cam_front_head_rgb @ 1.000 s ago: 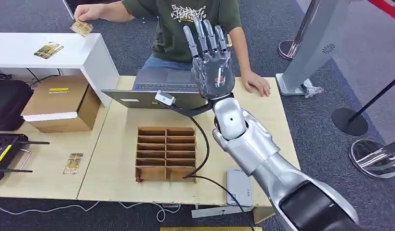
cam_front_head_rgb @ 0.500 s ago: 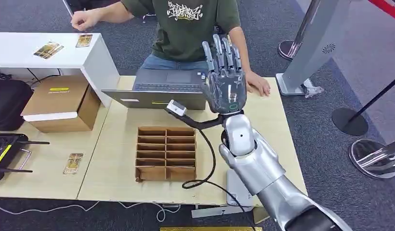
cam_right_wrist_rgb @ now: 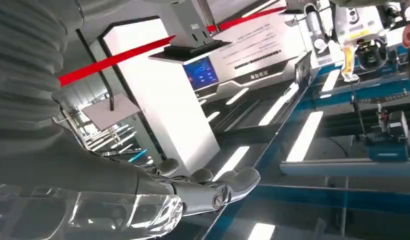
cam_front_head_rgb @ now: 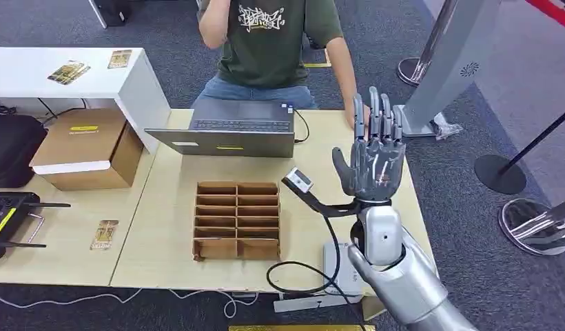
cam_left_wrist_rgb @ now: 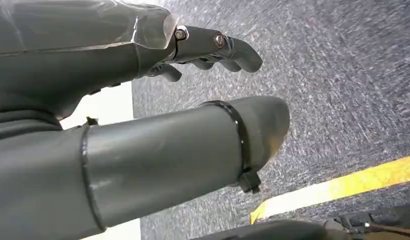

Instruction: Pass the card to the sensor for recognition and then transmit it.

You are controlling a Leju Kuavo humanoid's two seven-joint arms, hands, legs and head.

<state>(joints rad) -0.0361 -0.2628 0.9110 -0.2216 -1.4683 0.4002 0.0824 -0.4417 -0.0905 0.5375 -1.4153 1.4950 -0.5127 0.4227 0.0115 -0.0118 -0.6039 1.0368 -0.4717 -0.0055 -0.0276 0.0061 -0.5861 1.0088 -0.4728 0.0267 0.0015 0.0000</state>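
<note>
My right hand [cam_front_head_rgb: 373, 157] is raised above the table's right side, fingers straight and spread, holding nothing; in the right wrist view its fingers [cam_right_wrist_rgb: 213, 189] point out at the room. A grey-white sensor [cam_front_head_rgb: 335, 271] lies at the table's front edge, partly behind my right forearm. One gold card [cam_front_head_rgb: 105, 234] lies on the left table. At least three more cards [cam_front_head_rgb: 69, 71] [cam_front_head_rgb: 120, 58] rest on the white shelf [cam_front_head_rgb: 32, 83]. My left hand [cam_left_wrist_rgb: 193, 100] hangs over dark carpet, fingers loosely bent, with nothing in it.
A person in a green shirt [cam_front_head_rgb: 273, 34] sits behind an open laptop [cam_front_head_rgb: 231, 127]. A cardboard organiser [cam_front_head_rgb: 237, 219] stands mid-table, with a black cable [cam_front_head_rgb: 293, 265] looping by it. A cardboard box [cam_front_head_rgb: 87, 148] and black devices [cam_front_head_rgb: 7, 221] are at the left. Stanchion bases [cam_front_head_rgb: 535, 227] stand right.
My right hand has drawn back from the person, moving right and toward me, still with nothing in it. The person laid a card on the white shelf and pulled the arm back.
</note>
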